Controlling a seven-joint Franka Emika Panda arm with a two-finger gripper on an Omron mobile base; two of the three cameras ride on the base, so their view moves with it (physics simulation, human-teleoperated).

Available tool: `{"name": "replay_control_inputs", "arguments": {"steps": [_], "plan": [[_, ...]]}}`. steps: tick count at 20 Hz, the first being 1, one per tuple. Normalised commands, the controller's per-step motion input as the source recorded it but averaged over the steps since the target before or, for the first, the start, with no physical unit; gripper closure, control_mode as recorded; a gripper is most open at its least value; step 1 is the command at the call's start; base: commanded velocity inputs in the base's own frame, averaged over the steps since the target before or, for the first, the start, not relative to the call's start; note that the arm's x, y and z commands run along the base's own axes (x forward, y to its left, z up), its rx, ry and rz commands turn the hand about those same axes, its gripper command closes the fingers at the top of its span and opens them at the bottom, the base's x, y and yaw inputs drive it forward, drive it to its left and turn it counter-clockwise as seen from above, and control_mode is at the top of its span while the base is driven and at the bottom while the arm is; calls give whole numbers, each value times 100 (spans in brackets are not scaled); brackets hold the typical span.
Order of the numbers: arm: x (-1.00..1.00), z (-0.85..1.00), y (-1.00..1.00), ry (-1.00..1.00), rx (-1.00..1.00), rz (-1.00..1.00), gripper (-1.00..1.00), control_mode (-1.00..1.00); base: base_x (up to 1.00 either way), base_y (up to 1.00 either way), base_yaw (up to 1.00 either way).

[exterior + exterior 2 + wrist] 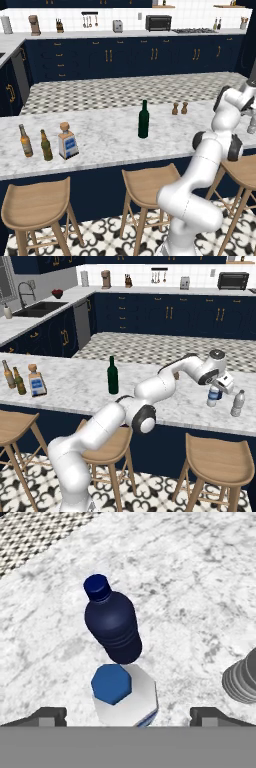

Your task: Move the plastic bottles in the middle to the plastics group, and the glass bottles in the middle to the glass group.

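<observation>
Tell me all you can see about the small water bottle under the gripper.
The small water bottle stands upright on the marble counter, between the open gripper tips. Clear pale body, blue label, and its cap looks blue in the hand view. The dark navy bottle stands just behind; whether they touch is unclear.

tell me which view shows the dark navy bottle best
The hand view: the dark navy bottle stands upright on the marble, cap to base in plain sight, just beyond the small water bottle. In the right base view the hand and water bottle stand where it would be, so I cannot pick it out; the left base view gives nothing clear.
</observation>
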Motion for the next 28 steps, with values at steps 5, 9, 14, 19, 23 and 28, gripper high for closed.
{"name": "replay_control_inputs", "arguments": {"steps": [5,9,14,19,23,28], "plan": [[-53,13,14,-2,0,-2,-100,-100,0,0,0],[-93,0,55,-16,0,-7,-100,-100,0,0,0],[-99,6,78,-18,0,-5,-100,-100,0,0,0],[-77,24,99,-7,-8,0,-100,-100,0,0,0],[-51,30,100,0,-19,4,-100,-100,0,0,0],[-19,35,100,9,-23,14,-100,-100,0,0,0]]}}
